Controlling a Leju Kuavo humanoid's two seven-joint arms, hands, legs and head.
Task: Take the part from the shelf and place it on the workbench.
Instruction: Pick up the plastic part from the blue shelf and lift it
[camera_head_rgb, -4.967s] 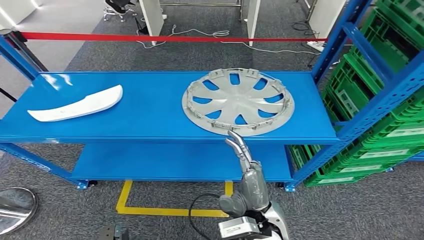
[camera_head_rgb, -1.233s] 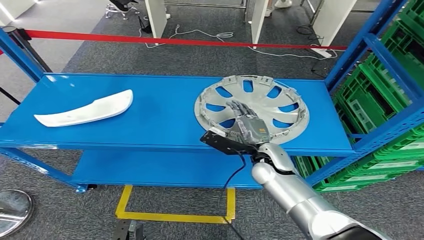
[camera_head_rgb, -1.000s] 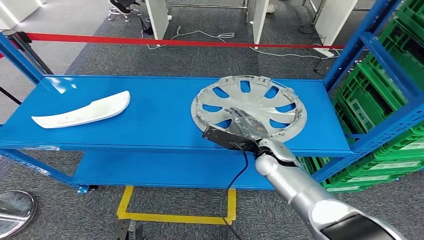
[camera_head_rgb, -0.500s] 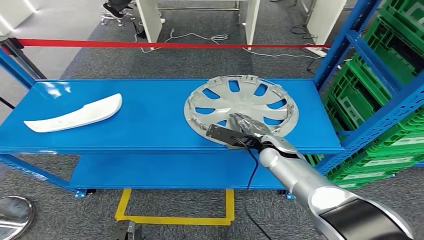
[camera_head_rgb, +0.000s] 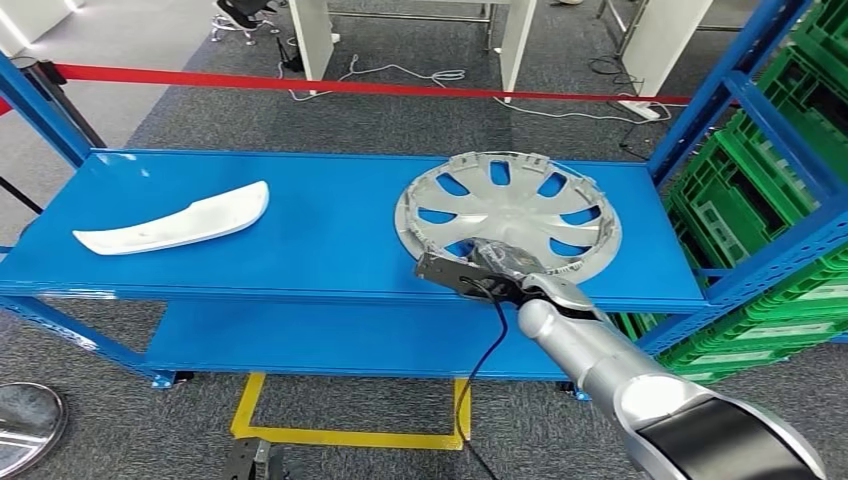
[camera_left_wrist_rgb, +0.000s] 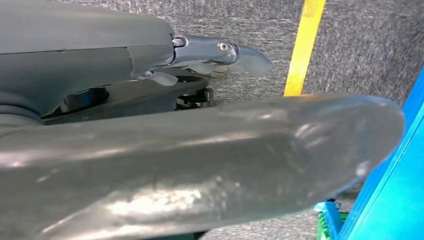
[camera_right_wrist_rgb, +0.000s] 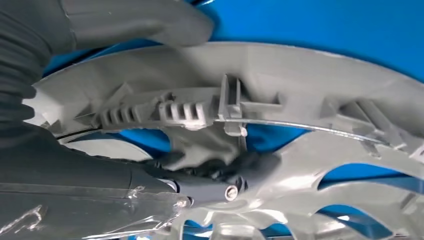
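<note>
A silver hubcap (camera_head_rgb: 520, 200) lies inner side up on the right part of the blue shelf (camera_head_rgb: 330, 220), its near rim at the shelf's front edge. My right hand (camera_head_rgb: 495, 262) is on that near rim. In the right wrist view the thumb (camera_right_wrist_rgb: 140, 20) lies against the outer side of the hubcap's rim (camera_right_wrist_rgb: 300, 100) and the dark fingers (camera_right_wrist_rgb: 220, 172) curl over its ribbed inner side, so the hand grips the rim. My left hand (camera_left_wrist_rgb: 200, 160) hangs low over the grey floor with its fingers apart and nothing in it.
A white curved part (camera_head_rgb: 175, 222) lies on the shelf's left side. Green crates (camera_head_rgb: 790, 150) fill a blue rack to the right. A red barrier tape (camera_head_rgb: 300, 80) runs behind the shelf. A yellow line (camera_head_rgb: 350, 435) marks the floor below, beside a lower shelf board.
My right hand rose from below the shelf, lay flat over the hubcap's spokes, then drew back to the near rim and closed on it. The camera shifted slightly.
</note>
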